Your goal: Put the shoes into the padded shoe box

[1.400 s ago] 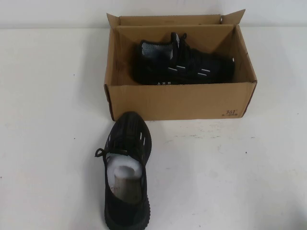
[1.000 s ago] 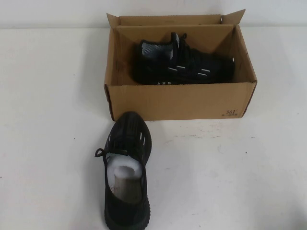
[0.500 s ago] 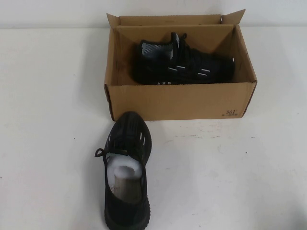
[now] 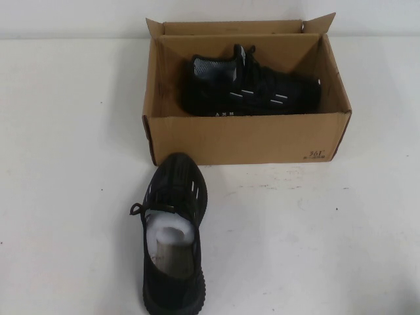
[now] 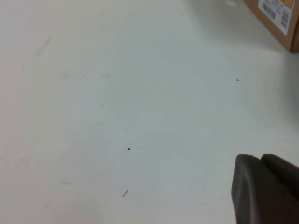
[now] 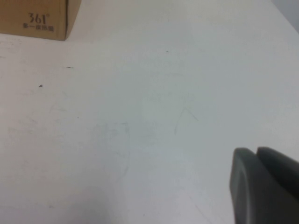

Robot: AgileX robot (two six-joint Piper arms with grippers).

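Observation:
One black knit shoe (image 4: 252,88) with white dash marks lies on its side inside the open brown shoe box (image 4: 246,139) at the back of the table. The other shoe (image 4: 172,230) stands upright on the table in front of the box's left corner, toe toward the box, grey-white lining showing. My left gripper (image 5: 259,158) hovers over bare white table, its two dark fingers pressed together, holding nothing. In its own wrist view my right gripper (image 6: 256,151) looks the same: shut, empty, over bare table. Neither arm shows in the high view.
A corner of the box (image 5: 275,18) with a white label shows in the left wrist view. The box's printed corner (image 6: 37,18) shows in the right wrist view. The white table (image 4: 315,230) stretches to both sides of the box and right of the loose shoe.

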